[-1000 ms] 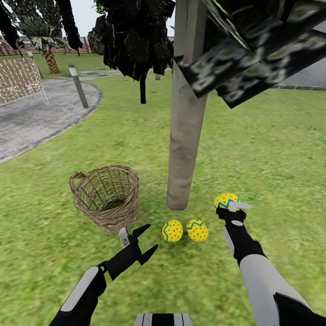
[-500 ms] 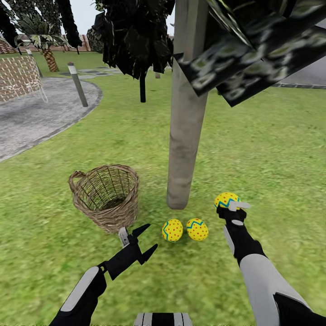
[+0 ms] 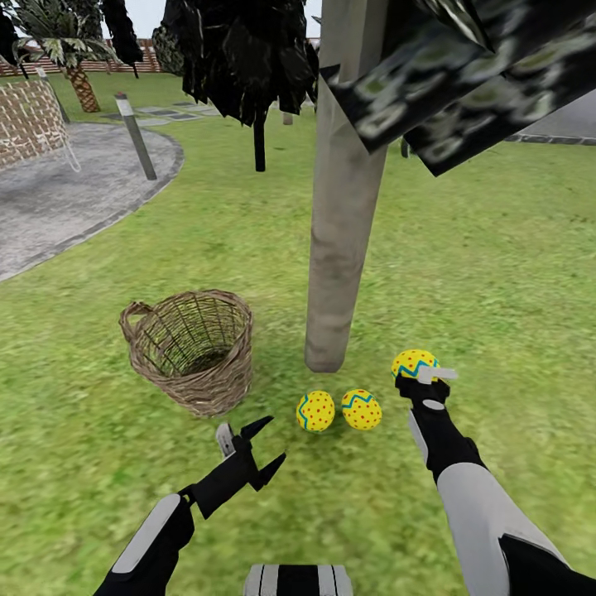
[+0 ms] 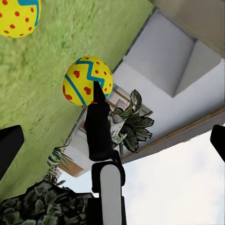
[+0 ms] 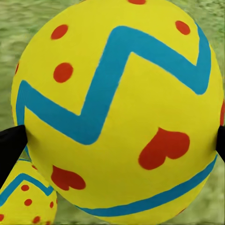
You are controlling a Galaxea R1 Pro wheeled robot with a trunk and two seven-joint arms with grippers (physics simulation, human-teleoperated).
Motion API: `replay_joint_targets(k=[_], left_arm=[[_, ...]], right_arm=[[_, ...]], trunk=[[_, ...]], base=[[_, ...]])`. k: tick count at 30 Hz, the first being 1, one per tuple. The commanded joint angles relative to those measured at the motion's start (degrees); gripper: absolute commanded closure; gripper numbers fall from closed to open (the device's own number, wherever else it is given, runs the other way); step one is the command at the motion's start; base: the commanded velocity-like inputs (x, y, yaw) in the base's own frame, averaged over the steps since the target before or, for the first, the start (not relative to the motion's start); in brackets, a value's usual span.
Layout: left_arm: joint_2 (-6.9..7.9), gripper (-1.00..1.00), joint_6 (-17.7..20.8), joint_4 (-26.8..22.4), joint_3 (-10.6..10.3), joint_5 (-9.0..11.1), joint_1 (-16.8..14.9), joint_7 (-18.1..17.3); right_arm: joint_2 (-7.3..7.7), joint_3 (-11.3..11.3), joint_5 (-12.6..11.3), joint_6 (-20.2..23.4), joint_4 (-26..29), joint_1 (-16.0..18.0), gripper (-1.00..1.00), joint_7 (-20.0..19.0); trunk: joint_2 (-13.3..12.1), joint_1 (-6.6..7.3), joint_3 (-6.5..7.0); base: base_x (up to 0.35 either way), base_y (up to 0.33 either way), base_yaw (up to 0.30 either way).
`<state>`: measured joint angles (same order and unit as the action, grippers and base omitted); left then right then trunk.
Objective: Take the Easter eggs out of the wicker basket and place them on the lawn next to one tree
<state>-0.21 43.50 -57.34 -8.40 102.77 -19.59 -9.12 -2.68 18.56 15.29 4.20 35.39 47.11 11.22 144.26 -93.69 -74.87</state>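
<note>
The tree's pale trunk [image 3: 339, 240] rises from the lawn [image 3: 497, 273]. Two yellow Easter eggs [image 3: 315, 411] [image 3: 362, 409] lie on the grass just in front of its base. A third egg [image 3: 412, 362] sits to the right of the trunk with my right gripper [image 3: 419, 374] shut on it; close up, that egg [image 5: 122, 108] sits between the black fingertips [image 5: 9, 147]. It also shows in the left wrist view as a held egg [image 4: 87, 80]. My left gripper [image 3: 252, 447] hangs open near the wicker basket [image 3: 207, 389], whose visible inside holds nothing.
A grey paved patio [image 3: 58, 207] with a bollard [image 3: 135, 136] and a woven bench [image 3: 29, 124] lies at the far left. A thin dark-trunked tree [image 3: 259, 141] stands behind. Dark leaf clumps [image 3: 463, 91] hang overhead. Grass extends to the right.
The whole picture has shifted a little, so the camera moved. My right gripper still holds the egg in the same place, and the left gripper stays open by the basket.
</note>
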Motion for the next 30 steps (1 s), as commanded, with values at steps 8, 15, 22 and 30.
replay_joint_targets(k=[8, 15, 22, 30], left_arm=[[0.28, -1.0, -0.69, 2.3, 0.13, -0.37, -0.01, -0.11], [0.29, -1.0, -0.69, 2.41, 0.13, -0.36, -0.01, -0.11], [0.29, -1.0, -0.71, 2.5, 0.13, -0.37, -0.01, -0.11], [0.27, -1.0, -0.73, 2.56, 0.22, -0.29, -0.01, -0.11]], right_arm=[[-0.66, 0.16, 1.03, -0.15, -2.5, -0.78, 1.0, -0.25], [-0.66, 0.12, 1.05, -0.15, -3.0, -0.8, 1.0, -0.13], [-2.02, 0.16, 1.33, -0.27, -3.05, -0.8, 1.0, 0.12], [-1.99, 0.16, 1.24, -0.15, -2.98, -0.8, 1.0, 0.03]], trunk=[[0.02, 0.01, -0.04], [0.02, 0.01, -0.07], [0.02, 0.01, -0.07], [0.02, 0.01, -0.07]], base=[[-0.094, -0.222, 0.0], [-0.15, -0.309, 0.0], [-0.076, -0.3, 0.056], [-0.001, -0.023, 0.108]])
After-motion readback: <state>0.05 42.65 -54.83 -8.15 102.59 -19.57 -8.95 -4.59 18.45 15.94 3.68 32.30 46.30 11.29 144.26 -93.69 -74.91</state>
